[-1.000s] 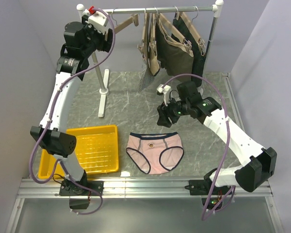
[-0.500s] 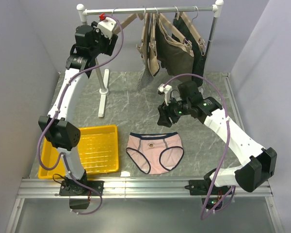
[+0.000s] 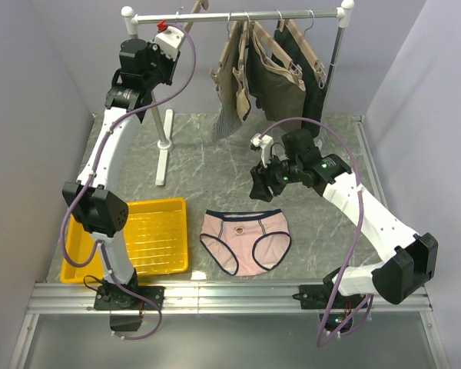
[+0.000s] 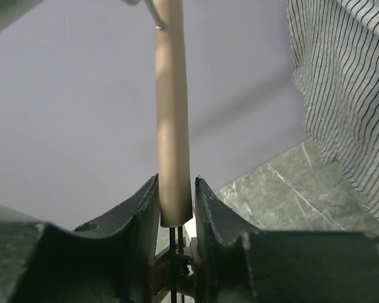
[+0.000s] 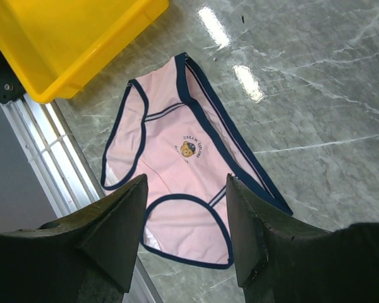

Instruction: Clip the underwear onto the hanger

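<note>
Bare worktop (image 3: 203, 157) rings the underwear (image 3: 244, 240); the yellow tray (image 3: 157, 238) blocks nine o'clock, hung garments (image 3: 280, 84) crowd twelve o'clock.

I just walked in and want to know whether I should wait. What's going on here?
A two-armed robot is partway through hanging up underwear. The left pincer is up at the silver clothes rail, with its fingers pressed on either side of the slim tan bar hanger. The right pincer hangs open above the small pale pink briefs with navy edging. The briefs lie flat and untouched on the grey marbled table. Nothing is clipped yet.
</note>
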`<action>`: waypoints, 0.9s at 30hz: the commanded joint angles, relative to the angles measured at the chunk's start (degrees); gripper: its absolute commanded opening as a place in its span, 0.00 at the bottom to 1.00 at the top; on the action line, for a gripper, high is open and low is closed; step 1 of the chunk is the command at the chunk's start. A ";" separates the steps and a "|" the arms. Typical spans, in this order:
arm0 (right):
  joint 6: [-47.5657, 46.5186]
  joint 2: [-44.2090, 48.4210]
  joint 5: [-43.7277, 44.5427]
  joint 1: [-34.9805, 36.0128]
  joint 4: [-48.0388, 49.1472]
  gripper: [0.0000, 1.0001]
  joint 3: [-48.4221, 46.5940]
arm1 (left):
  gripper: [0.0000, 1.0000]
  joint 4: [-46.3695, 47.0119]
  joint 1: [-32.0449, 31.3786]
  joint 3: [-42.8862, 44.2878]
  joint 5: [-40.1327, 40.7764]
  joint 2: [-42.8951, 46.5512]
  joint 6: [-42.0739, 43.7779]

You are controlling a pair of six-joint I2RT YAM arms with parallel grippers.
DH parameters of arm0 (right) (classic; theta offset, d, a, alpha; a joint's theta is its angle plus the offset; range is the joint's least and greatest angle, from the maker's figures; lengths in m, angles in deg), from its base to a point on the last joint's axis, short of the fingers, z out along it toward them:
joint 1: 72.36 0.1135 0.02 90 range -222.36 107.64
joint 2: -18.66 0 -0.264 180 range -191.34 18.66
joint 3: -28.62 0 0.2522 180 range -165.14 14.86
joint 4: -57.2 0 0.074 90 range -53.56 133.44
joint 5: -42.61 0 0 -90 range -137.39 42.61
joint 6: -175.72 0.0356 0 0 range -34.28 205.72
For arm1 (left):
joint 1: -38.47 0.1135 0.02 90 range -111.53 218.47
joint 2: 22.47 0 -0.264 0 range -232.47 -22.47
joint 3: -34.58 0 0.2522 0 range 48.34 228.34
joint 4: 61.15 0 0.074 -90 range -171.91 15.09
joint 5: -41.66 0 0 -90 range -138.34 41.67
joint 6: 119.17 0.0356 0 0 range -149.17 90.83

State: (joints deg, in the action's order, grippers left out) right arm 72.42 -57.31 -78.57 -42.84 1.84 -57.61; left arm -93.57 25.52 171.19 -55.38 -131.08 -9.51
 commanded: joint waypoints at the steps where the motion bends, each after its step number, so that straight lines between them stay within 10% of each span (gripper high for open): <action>1: 0.20 1.52 -0.81 -0.69 1.35 0.60 -0.13 | 0.05 4.15 0.12 0.90 -2.26 4.28 -1.38; 27: -1.46 0.99 -0.37 -1.04 0.21 0.58 -1.18 | 0.00 -6.65 0.21 -21.50 -12.46 20.28 -2.52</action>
State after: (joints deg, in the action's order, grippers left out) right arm 71.75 -57.28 -78.55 -43.36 1.81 -57.11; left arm -98.53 25.65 150.75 -65.13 -113.03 -11.89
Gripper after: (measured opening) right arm 0.582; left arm 0.314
